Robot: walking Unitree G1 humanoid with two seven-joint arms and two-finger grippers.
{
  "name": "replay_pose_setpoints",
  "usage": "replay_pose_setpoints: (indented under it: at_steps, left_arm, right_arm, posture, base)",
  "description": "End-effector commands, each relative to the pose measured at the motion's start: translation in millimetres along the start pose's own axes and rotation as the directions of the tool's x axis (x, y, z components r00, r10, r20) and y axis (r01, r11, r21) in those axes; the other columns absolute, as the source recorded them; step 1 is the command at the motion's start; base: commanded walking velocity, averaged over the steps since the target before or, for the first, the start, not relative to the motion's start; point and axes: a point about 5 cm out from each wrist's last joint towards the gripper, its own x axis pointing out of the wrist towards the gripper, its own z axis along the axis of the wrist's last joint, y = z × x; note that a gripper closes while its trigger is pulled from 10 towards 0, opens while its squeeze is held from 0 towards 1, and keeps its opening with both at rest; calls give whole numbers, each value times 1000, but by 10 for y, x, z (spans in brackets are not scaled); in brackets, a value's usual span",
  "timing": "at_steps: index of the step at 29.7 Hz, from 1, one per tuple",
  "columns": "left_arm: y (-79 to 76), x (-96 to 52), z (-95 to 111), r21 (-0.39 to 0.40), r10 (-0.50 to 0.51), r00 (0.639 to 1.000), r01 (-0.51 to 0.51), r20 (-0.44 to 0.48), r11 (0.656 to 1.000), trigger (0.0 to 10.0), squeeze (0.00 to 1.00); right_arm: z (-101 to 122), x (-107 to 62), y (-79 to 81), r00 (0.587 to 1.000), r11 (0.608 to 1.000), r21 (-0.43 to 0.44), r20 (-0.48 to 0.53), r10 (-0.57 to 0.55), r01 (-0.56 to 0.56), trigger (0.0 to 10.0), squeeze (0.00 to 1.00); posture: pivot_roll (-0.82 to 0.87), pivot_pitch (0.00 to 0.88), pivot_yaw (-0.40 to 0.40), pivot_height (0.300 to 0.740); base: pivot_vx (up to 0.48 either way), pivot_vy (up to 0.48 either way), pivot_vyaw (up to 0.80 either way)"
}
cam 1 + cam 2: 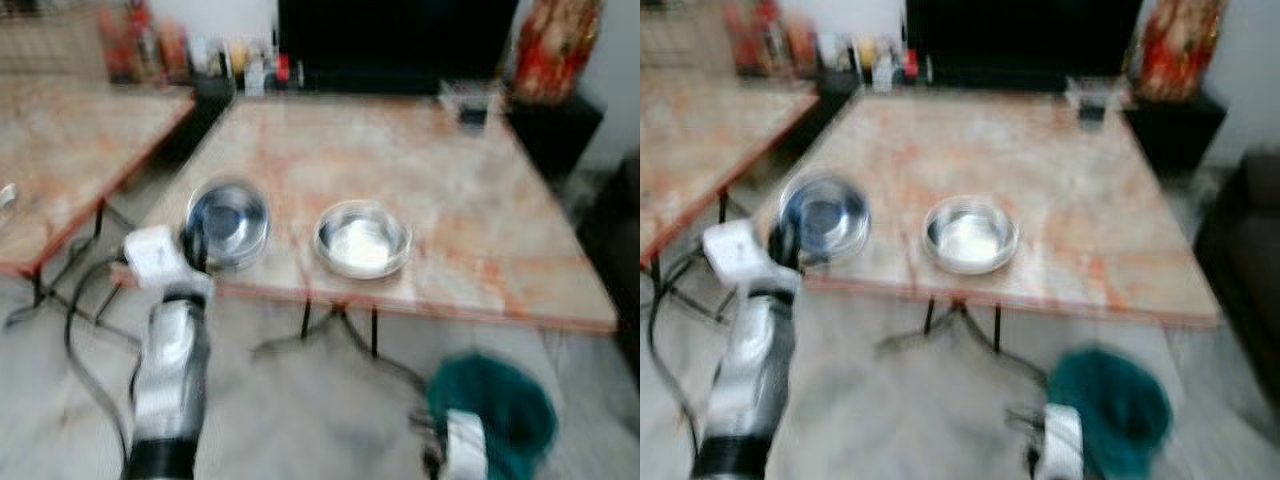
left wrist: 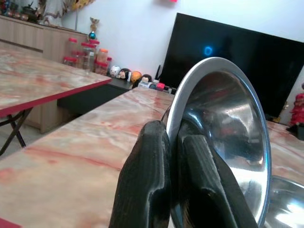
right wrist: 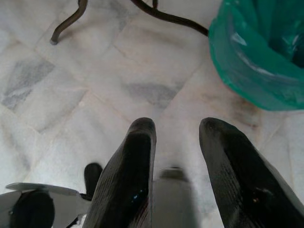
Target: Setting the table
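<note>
My left gripper [image 1: 198, 245] is shut on the rim of a steel bowl [image 1: 230, 222], which it holds tilted at the near left corner of the marble-patterned table [image 1: 480, 230]. In the left wrist view the two black fingers [image 2: 152, 185] pinch the steel bowl's [image 2: 228, 142] edge. A second steel bowl [image 1: 362, 238] rests on the table just to the right, near the front edge. My right arm [image 1: 462, 445] hangs low beside the table; its gripper [image 3: 178, 156] is open over the floor with nothing between its fingers.
A green-lined bin [image 1: 500, 405] stands on the marble floor under the table's front right. Another table [image 1: 70, 150] is at the left. A black TV [image 1: 395, 40] and small items line the far side. Folding table legs [image 1: 340, 325] stand below the front edge.
</note>
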Motion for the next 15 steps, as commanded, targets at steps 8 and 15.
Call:
replay_pose_setpoints:
  at_steps: [8,15]
  left_arm:
    - [-45,-33,-17,-71,-45,998,42,-33,997,10000,0]
    - [71,-5,33,-80,-21,999,19,-25,997,10000,0]
  right_arm:
    - [26,-7,-98,1000,1000,-3,7,-26,26,10000,0]
    - [61,0,-96,1000,1000,-5,17,-24,24,10000,0]
  posture:
    - [80,25,23,740]
    - [83,28,24,740]
  base:
    - [0,0,0]
    - [0,0,0]
